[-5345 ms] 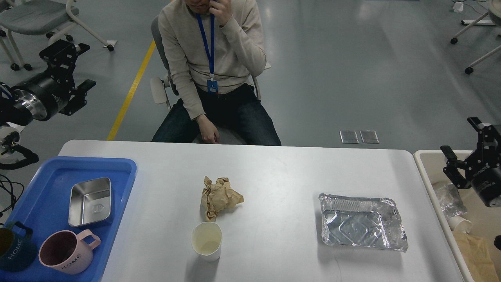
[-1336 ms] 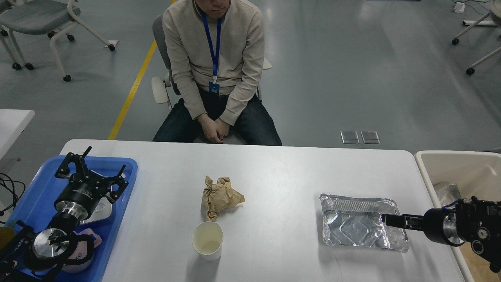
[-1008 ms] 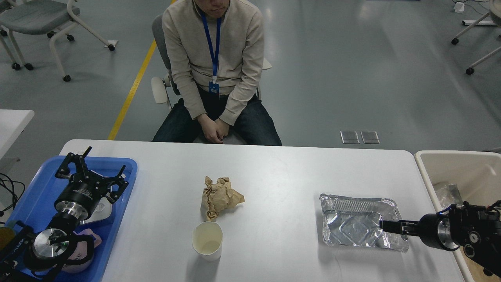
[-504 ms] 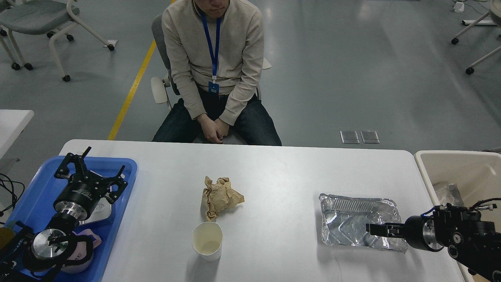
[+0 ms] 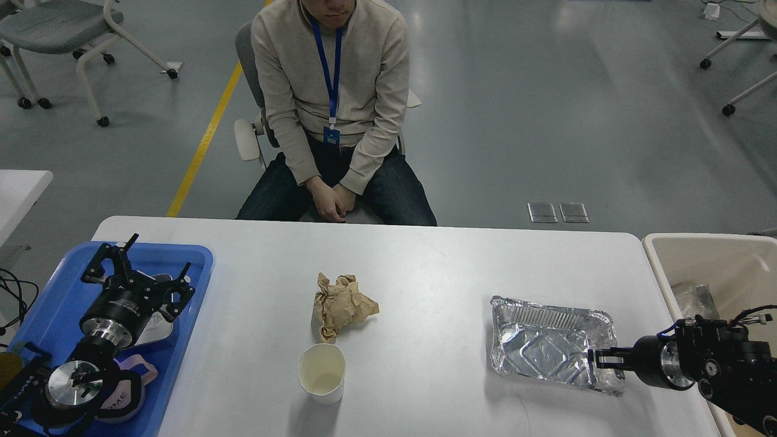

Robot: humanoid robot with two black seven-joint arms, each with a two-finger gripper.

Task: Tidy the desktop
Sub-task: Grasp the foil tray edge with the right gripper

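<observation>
The white desktop (image 5: 425,267) holds a crumpled brown paper (image 5: 343,303) at its middle, a white paper cup (image 5: 322,371) just in front of it, and a crumpled foil tray (image 5: 549,343) at the right. My right gripper (image 5: 598,359) reaches in from the right and is closed on the foil tray's near right rim; the tray sits skewed. My left gripper (image 5: 136,276) is open, fingers spread, above the blue tray (image 5: 67,285) at the left.
The blue tray holds a steel box (image 5: 159,321) under my left gripper, a pink mug (image 5: 124,397) and a dark mug (image 5: 12,379). A beige bin (image 5: 698,249) with trash stands off the desktop's right end. A seated person (image 5: 331,91) faces the far edge.
My right arm came down from above the bin, reached left over the foil tray, then drew back to its right rim; the tray shifted and skewed. My left arm lowered over the blue tray.
</observation>
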